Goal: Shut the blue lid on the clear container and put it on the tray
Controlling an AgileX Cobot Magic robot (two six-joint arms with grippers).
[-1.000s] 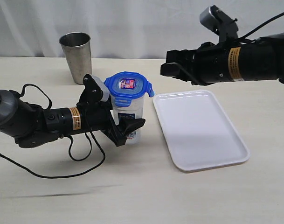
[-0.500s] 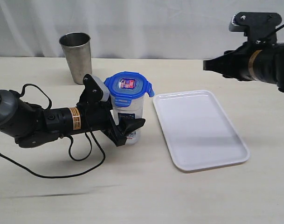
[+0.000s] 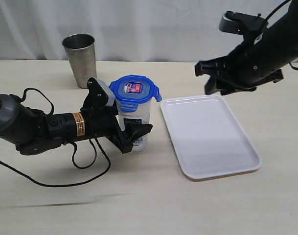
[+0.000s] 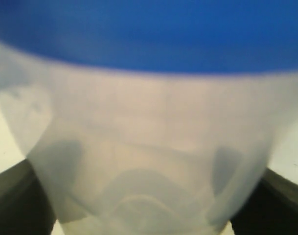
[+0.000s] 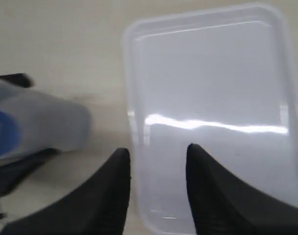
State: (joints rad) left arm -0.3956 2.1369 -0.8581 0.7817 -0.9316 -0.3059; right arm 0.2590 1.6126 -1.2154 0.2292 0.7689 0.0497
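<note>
Because the left wrist camera sits so close, the container (image 4: pixel 149 147) fills that view as a blurred pale wall under a band of blue lid (image 4: pixel 149 34). Its label and the lid's flaps cannot be made out there. Only two dark corners of the left jaws show, one at each side of the container's body.

The exterior view fills this in. The container stands upright on the surface (image 3: pixel 153 196) at centre-left of the frame, just left of the tray (image 3: pixel 210 137) and apart from it. The lid sits on top, sticker up; whether every flap is snapped down cannot be told.

The left arm (image 3: pixel 41 128) lies low and nearly level, reaching in from the left edge. The left jaws clasp the container's lower half, with one side partly hidden behind it. A steel cup (image 3: pixel 81 58) stands in the upper left.

The right arm (image 3: pixel 259 58) enters from the upper right, cut off by the frame edge. It angles downward and hangs above the tray's upper end without touching it. In the exterior view the right jaws are only a dark tangle. The right wrist view shows them spread, with nothing between the two fingers (image 5: pixel 112 196). The tray lies below them, and a blurred edge of container and lid shows to one side.
</note>
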